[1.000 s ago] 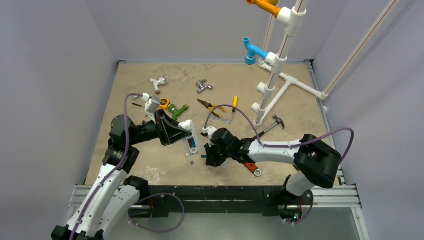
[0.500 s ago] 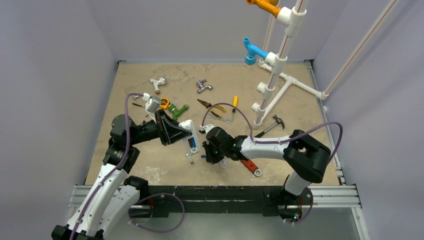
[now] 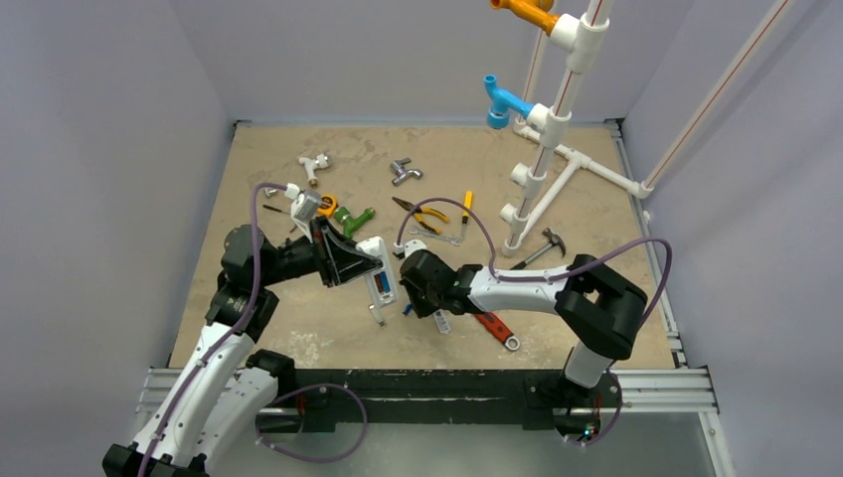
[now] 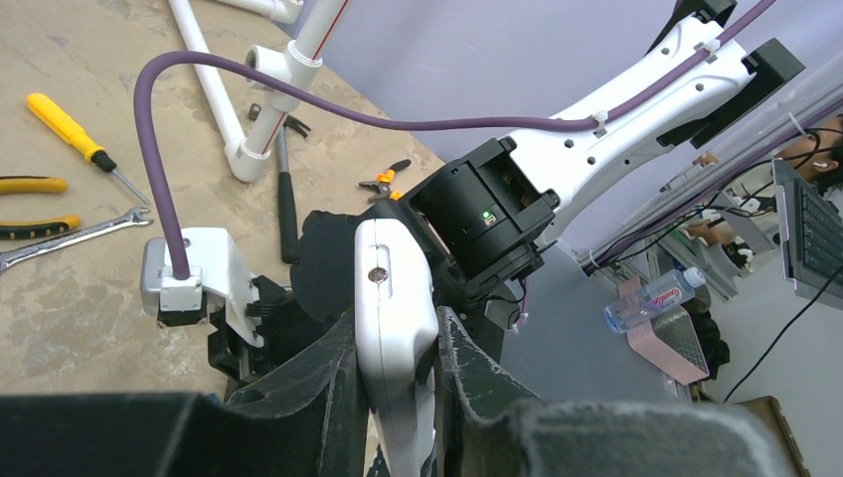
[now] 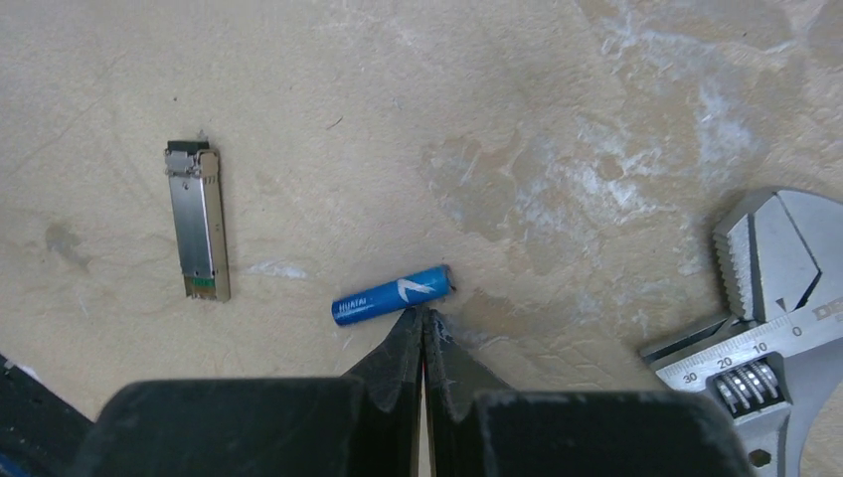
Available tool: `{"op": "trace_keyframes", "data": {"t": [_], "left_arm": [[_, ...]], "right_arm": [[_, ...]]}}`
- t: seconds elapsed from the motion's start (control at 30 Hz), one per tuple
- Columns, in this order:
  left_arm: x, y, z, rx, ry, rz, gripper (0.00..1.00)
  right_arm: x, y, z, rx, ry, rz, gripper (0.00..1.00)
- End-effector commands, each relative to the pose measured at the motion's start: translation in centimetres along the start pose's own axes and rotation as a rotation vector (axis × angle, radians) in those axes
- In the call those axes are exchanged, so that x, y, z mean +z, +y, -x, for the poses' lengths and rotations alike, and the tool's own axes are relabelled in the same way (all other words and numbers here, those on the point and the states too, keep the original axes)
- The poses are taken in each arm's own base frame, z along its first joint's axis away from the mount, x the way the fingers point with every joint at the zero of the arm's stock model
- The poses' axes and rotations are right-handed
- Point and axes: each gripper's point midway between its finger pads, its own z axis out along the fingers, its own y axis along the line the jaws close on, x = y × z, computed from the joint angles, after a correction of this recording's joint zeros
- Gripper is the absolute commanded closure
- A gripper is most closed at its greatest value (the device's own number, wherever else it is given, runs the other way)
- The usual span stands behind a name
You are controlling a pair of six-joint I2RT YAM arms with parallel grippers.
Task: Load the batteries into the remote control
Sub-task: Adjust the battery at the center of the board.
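Observation:
My left gripper (image 3: 360, 268) is shut on the remote control (image 3: 379, 270), a white slab held off the table with its back recess facing up; something blue shows in the recess. The left wrist view has the remote (image 4: 396, 298) edge-on between both fingers. One blue battery (image 5: 391, 296) lies loose on the table, seen from above as a small blue spot (image 3: 407, 309) just right of the remote. My right gripper (image 5: 422, 316) is shut and empty. Its tips are at the near side of that battery, toward its right end.
A small silvery metal piece (image 5: 197, 235) lies left of the battery. A red-handled adjustable wrench (image 3: 494, 329) lies to its right, its head (image 5: 775, 288) in the right wrist view. Pliers (image 3: 421, 212), a yellow screwdriver (image 3: 466, 206), a hammer (image 3: 542, 248) and a white pipe frame (image 3: 552, 149) are farther back.
My right arm has moved slightly back and down, bringing its shut tips to the loose battery. The left arm and the remote have not moved.

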Motion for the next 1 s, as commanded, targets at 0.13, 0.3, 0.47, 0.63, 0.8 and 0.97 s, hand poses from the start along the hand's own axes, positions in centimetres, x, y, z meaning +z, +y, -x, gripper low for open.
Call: {"op": "trace_keyframes", "data": {"t": [0.13, 0.3, 0.47, 0.63, 0.8, 0.97], "left_arm": [[-0.2, -1.4, 2.3, 0.095, -0.05, -0.016, 1.0], [-0.3, -1.5, 2.3, 0.096, -0.05, -0.013, 1.0], [-0.3, -1.6, 2.3, 0.097, -0.051, -0.008, 1.0], [-0.4, -1.4, 2.2, 0.096, -0.051, -0.003, 1.0], [-0.4, -1.4, 2.2, 0.097, -0.05, -0.003, 1.0], [-0.5, -1.5, 2.2, 0.102, -0.049, -0.002, 1.0]], "right_arm": [[1.5, -3.1, -1.0, -0.029, 0.031, -0.18, 1.0], [2.1, -2.7, -0.4, -0.027, 0.01, -0.165, 1.0], [2.4, -2.1, 0.1, -0.028, -0.007, -0.138, 1.0], [2.4, -1.7, 0.6, -0.014, -0.032, -0.118, 1.0], [1.6, -1.5, 1.7, 0.03, -0.1, -0.105, 1.0], [-0.5, -2.7, 3.2, 0.106, -0.197, -0.158, 0.95]]}}
